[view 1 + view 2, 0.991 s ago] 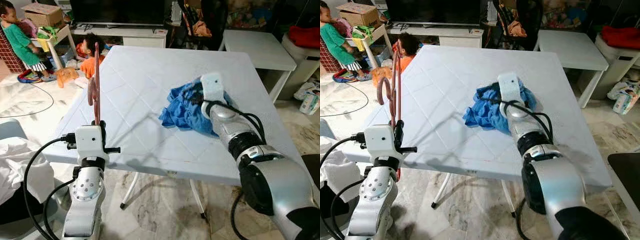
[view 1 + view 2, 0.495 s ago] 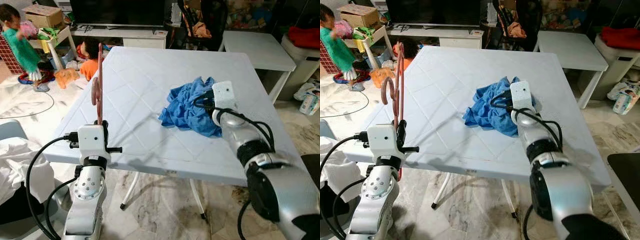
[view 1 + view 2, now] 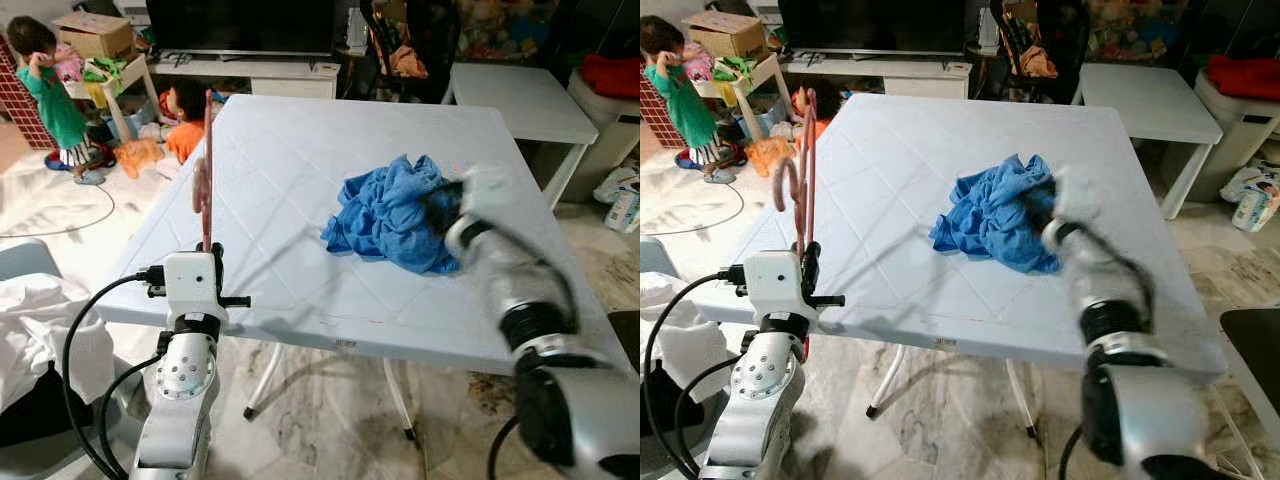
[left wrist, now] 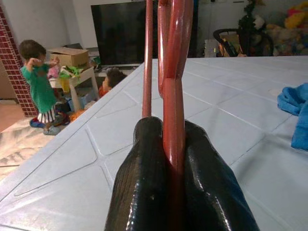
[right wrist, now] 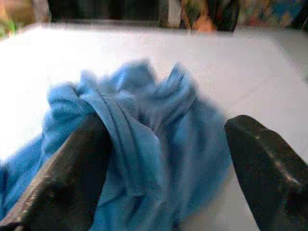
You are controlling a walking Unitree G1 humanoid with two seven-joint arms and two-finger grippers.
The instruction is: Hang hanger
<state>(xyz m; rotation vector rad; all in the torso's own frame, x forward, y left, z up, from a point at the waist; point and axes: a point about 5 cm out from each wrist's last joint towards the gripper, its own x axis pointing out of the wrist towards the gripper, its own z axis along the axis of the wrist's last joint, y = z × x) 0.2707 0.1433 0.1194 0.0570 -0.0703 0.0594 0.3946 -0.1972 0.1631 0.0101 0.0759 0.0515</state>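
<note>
**Hanger upright in the left gripper, shirt by the right**

The left gripper [image 3: 212,252] is clenched on the red hanger [image 3: 204,170], held vertically over the counter's [image 3: 300,190] left edge. The right gripper [image 5: 168,159], spread wide, faces the blue cloth [image 3: 392,212] close ahead.

The hanger [image 3: 205,165] is a dull brick red, almost pinkish where light catches it, and the left end effector [image 4: 174,185] around it has glossy black fingers [image 4: 139,192] on a white housing. The crumpled cloth [image 3: 392,212] is bright blue, deeper in its folds. The surface [image 3: 300,150] is pale icy white with a faint diamond lattice. The right end effector [image 5: 168,159] is black too, on a silver arm. The floor [image 3: 50,200] is cream marble with grey veining. One child [image 3: 52,95] wears green, another [image 3: 182,118] orange.
</note>
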